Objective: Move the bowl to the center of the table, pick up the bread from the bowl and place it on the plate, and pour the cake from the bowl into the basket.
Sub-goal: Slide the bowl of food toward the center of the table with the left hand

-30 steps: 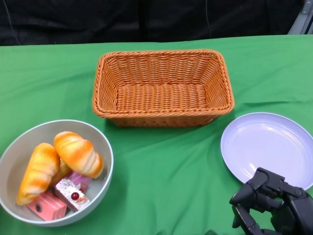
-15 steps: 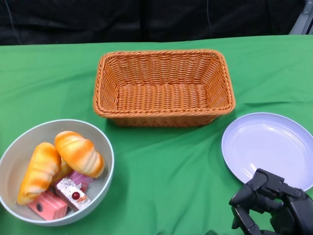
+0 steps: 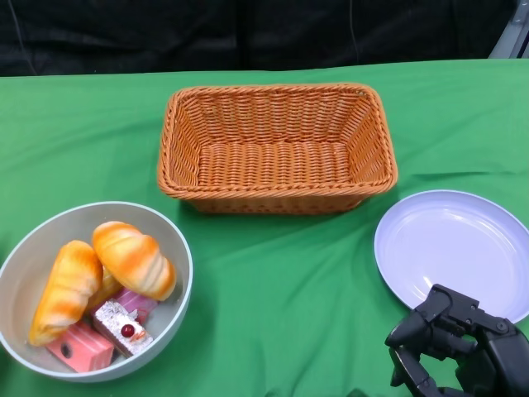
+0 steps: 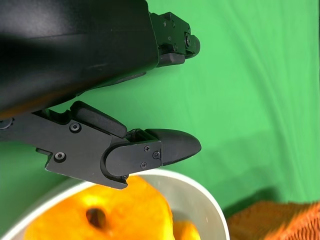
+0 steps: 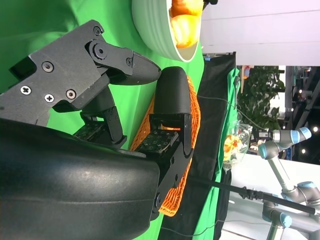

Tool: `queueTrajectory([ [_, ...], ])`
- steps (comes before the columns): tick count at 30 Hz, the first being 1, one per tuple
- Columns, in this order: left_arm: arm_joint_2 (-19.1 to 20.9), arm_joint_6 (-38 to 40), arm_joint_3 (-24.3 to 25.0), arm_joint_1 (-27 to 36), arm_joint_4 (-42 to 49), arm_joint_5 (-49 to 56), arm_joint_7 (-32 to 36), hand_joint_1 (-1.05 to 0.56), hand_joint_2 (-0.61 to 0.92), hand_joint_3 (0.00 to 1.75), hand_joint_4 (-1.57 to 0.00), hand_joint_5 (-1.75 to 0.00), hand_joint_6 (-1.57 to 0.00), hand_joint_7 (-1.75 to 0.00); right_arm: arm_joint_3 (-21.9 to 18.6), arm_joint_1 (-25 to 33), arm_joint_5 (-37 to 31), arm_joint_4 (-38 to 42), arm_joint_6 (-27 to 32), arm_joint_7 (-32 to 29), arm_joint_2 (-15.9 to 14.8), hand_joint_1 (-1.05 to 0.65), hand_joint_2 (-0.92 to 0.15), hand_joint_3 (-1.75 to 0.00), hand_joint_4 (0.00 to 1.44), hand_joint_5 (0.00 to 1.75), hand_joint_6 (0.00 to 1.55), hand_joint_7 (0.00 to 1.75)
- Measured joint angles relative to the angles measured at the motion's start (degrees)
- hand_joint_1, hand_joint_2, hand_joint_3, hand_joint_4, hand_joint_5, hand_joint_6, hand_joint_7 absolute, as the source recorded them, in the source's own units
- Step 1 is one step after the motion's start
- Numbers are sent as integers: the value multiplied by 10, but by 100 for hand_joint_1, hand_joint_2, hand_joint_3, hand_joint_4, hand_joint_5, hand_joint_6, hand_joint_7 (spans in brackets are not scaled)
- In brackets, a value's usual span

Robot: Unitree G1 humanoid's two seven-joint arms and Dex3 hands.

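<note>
Nearest the robot, the right hand [image 3: 459, 347] hangs low at the near right edge of the green surface [image 3: 281, 289], its fingers [image 5: 172, 107] closed and holding nothing. It sits just in front of the pale lilac plate [image 3: 455, 248], which is bare.

At the near left stands the grey bowl [image 3: 169, 240], well off from the middle of the surface, so the first step looks not yet done. Inside it lie two golden bread rolls [image 3: 132, 260], one leaning against the other, and below them pink cake pieces [image 3: 78, 347], one topped with a red berry.

The left hand [image 4: 125, 115] shows only in its own wrist view. There it hovers just outside the bowl's rim, with its fingers spread and nothing between them. Whether it touches the rim cannot be told.

Farther back, at mid-surface, the woven orange basket [image 3: 277, 149] stands with nothing in it.

The risks from here are judgements. The bowl is smooth and rounded, so a grip on the rim alone could slip, or tilt it and spill rolls and cake onto the cloth. Dragging it could bunch the green cloth, which already shows folds near the basket, and stop the bowl short of centre. The rolls lie on the cake, so lifting one carelessly might drag a cake piece out with it. The basket stands close behind the target spot, and a long push could knock against it.
</note>
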Motion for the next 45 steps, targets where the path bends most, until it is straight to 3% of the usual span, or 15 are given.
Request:
queueTrajectory([
  [8,0,86,-8,-13,-33,-20,-98,-65,92,67,0,0,0,0,0,-2,0,0,-4,0,0,-19,-57,-86,76,157,73,128],
  [19,-5,198,-40,-5,-132,-35,-154,-64,92,68,0,0,0,0,2,-3,-6,0,-4,-7,2,-19,-56,-87,77,156,74,128],
  [30,-7,393,-48,40,-290,-78,-157,-63,92,66,0,0,0,0,3,-3,-14,-1,-4,-13,2,-18,-56,-88,77,156,74,128],
  [45,-10,514,-42,87,-375,-148,-160,-66,92,72,0,0,0,0,5,-3,-12,-1,-4,-12,2,-18,-56,-88,77,155,75,126],
])
